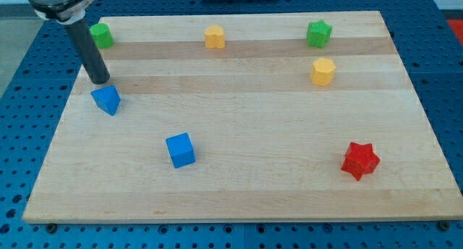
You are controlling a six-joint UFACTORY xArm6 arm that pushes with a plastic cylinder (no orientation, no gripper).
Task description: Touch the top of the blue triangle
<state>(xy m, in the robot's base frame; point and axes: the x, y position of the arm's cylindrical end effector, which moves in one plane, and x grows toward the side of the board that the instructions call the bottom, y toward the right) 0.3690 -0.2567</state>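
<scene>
Camera view: two blue, two green, two yellow blocks, one red star [359, 160]; no gripper, my tip [100, 82] just above blue triangle [106, 100].

1. My tip [100, 82] sits just above the blue triangle [106, 100], at the table's [239, 191] left side; nothing between them.
2. Green block [101, 35] near, up, just right of the rod.
3. Blue cube [180, 150] well apart, lower right of the triangle; open wood between.
4. Top edge: yellow block [214, 37], green star [318, 33]; yellow hexagon [323, 72] below it.
5. Red star [360, 161] far lower right.
</scene>
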